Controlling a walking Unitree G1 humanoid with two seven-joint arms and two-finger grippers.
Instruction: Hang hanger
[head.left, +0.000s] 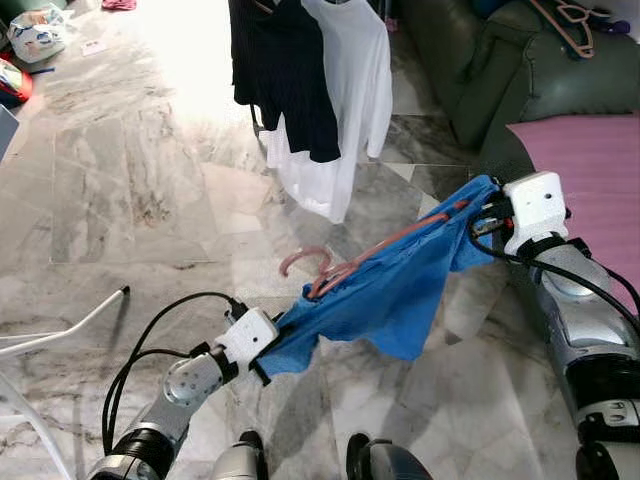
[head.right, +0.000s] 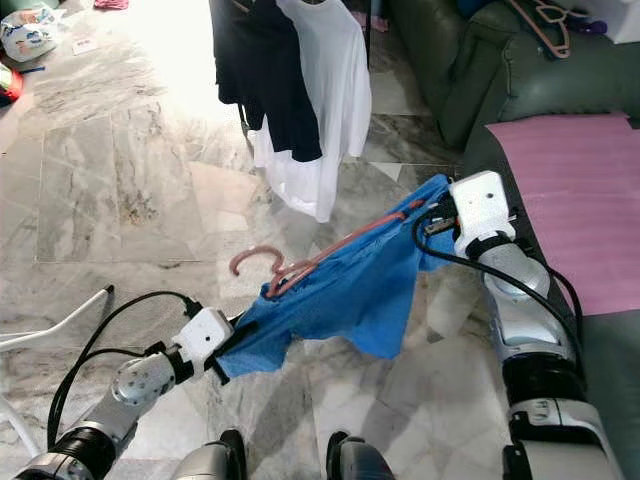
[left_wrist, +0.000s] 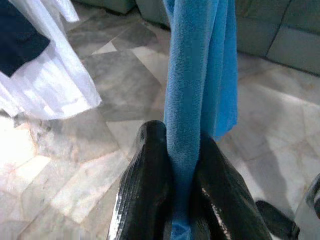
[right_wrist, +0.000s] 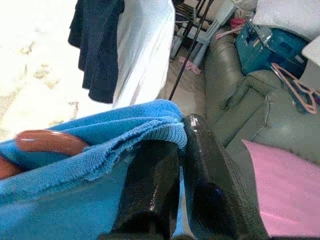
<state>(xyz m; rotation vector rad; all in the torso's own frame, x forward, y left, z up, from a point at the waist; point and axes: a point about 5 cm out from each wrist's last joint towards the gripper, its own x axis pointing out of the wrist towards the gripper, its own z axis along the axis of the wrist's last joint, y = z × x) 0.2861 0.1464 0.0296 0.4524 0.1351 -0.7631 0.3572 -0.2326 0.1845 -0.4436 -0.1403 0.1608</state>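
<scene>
Both grippers, left (head.left: 268, 357) and right (head.left: 487, 213), clench the blue knit garment (head.left: 385, 295) on its pink plastic hanger (head.left: 330, 268); carrying step, next lift the hook toward the clothes rack.

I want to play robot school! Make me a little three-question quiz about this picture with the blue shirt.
1. True or false: the pink plastic hanger is inside the blue knitted shirt.
2. Which holds the shirt's end nearer the green sofa: A) left end effector, B) right end effector?
3. Fill in: beside the white hanging shirt hangs a dark ____ garment.

Key: 1 true; 2 B; 3 navy.
</scene>
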